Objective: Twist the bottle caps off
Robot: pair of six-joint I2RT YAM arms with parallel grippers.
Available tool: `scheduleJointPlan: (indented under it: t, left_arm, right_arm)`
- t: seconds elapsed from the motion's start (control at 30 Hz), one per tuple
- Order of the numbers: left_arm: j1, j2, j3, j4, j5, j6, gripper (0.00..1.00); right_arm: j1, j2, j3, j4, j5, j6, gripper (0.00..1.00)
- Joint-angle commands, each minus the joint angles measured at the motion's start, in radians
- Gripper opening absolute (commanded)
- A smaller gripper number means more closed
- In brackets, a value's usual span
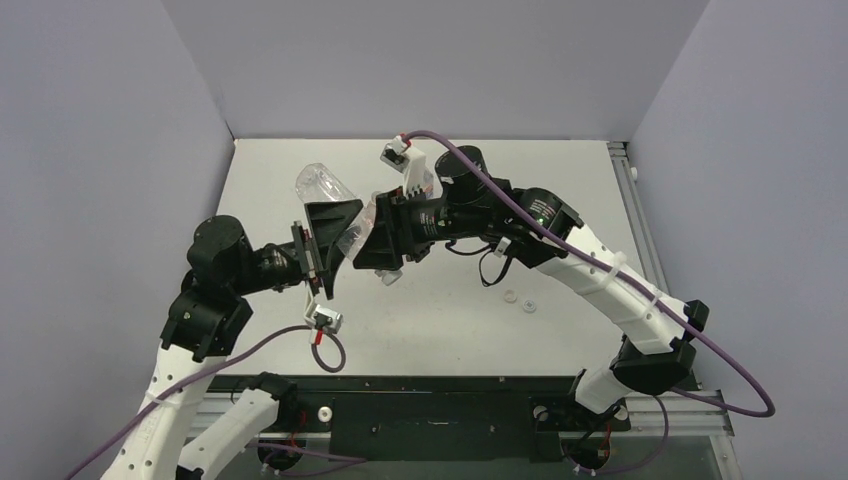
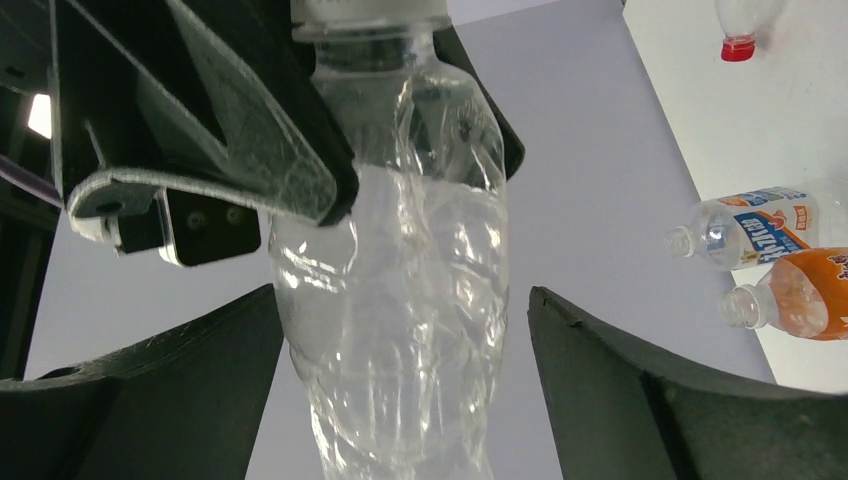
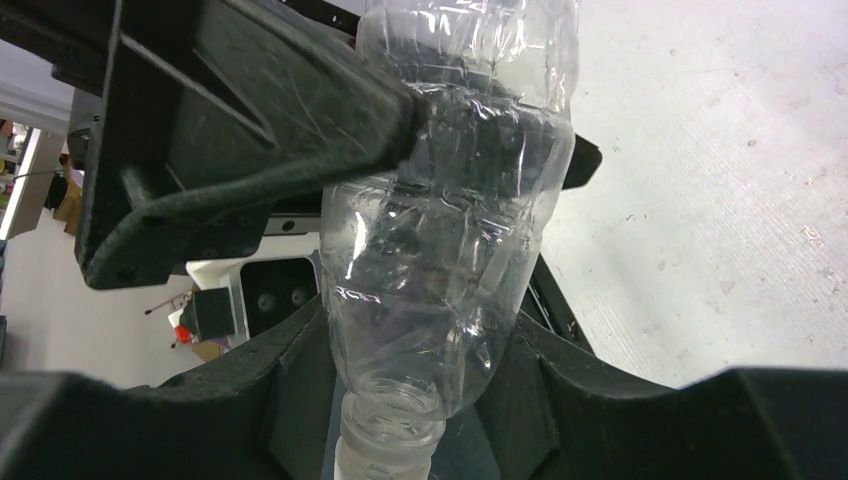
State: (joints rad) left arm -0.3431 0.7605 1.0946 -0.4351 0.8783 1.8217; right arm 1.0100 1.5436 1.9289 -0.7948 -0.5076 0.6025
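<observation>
Above the table (image 1: 560, 200), a whitish cap (image 3: 385, 462) sits on the neck of a clear crumpled bottle (image 1: 320, 185), its body pinched between the fingers of the right claw (image 3: 420, 345). The left claw (image 2: 403, 305) is still wide open, closing around the bottle. Two loose whitish caps (image 1: 511, 295) lie on the table, well apart from the bottle.

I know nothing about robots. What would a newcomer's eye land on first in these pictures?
A crumpled clear bottle is held in mid-air above the middle of the table. The right pincer grips its body, while the left pincer, still wide open, closes around it. Two loose white caps lie on the table to the right.
</observation>
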Motion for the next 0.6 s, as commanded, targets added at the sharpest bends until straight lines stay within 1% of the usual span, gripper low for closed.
scheduleJointPlan:
  t: [0.0, 0.03, 0.07, 0.1, 0.13, 0.17, 0.23, 0.27, 0.3, 0.33, 0.37, 0.4, 0.43, 0.47, 0.5, 0.53, 0.57]
  left_arm:
    - [-0.074, 0.025, 0.045, -0.042, -0.128, 0.029, 0.81]
    - [-0.081, 0.027, 0.047, -0.04, -0.152, 0.013, 0.72]
    - [-0.09, 0.028, 0.049, -0.039, -0.161, 0.001, 0.65]
    - [-0.094, 0.026, 0.048, -0.033, -0.173, -0.021, 0.53]
    - [-0.095, 0.023, 0.044, -0.024, -0.178, -0.039, 0.48]
    - [-0.095, 0.021, 0.038, -0.002, -0.189, -0.073, 0.41]
    - [-0.096, 0.016, 0.023, 0.033, -0.205, -0.127, 0.34]
    - [-0.096, 0.013, 0.017, 0.049, -0.218, -0.147, 0.33]
    - [-0.096, 0.012, 0.016, 0.052, -0.225, -0.185, 0.32]
    - [-0.096, 0.011, 0.017, 0.058, -0.24, -0.229, 0.31]
    - [-0.096, 0.011, 0.019, 0.063, -0.248, -0.258, 0.3]
    - [-0.096, 0.011, 0.021, 0.081, -0.265, -0.35, 0.3]
    - [-0.096, 0.013, 0.027, 0.093, -0.277, -0.405, 0.3]
    - [-0.096, 0.018, 0.033, 0.113, -0.295, -0.547, 0.3]
    - [-0.096, 0.021, 0.046, 0.121, -0.305, -0.63, 0.3]
    - [-0.096, 0.029, 0.053, 0.126, -0.321, -0.794, 0.31]
    - [-0.096, 0.032, 0.063, 0.127, -0.329, -0.873, 0.31]
  right_arm:
    - [0.007, 0.027, 0.056, -0.022, -0.012, -0.003, 0.35]
    - [0.005, 0.028, 0.061, -0.027, -0.008, -0.004, 0.38]
    - [0.002, 0.032, 0.066, -0.03, -0.002, -0.008, 0.39]
    - [0.001, 0.035, 0.083, -0.043, -0.001, -0.011, 0.42]
    - [-0.001, 0.042, 0.094, -0.052, 0.005, -0.021, 0.43]
    - [-0.003, 0.048, 0.117, -0.063, 0.008, -0.029, 0.45]
    - [-0.01, 0.06, 0.154, -0.086, 0.015, -0.04, 0.53]
    - [-0.019, 0.063, 0.183, -0.096, 0.024, -0.044, 0.62]
    - [-0.023, 0.07, 0.198, -0.119, 0.043, -0.057, 0.66]
    - [-0.033, 0.071, 0.233, -0.131, 0.055, -0.064, 0.74]
    - [-0.038, 0.073, 0.249, -0.154, 0.088, -0.083, 0.77]
    - [-0.049, 0.072, 0.288, -0.166, 0.11, -0.09, 0.8]
    - [-0.054, 0.071, 0.31, -0.183, 0.163, -0.106, 0.8]
    - [-0.065, 0.067, 0.344, -0.187, 0.188, -0.114, 0.81]
    - [-0.069, 0.053, 0.354, -0.18, 0.251, -0.124, 0.81]
    - [-0.071, 0.041, 0.356, -0.148, 0.283, -0.128, 0.81]
    - [-0.07, 0.005, 0.346, -0.118, 0.334, -0.135, 0.81]
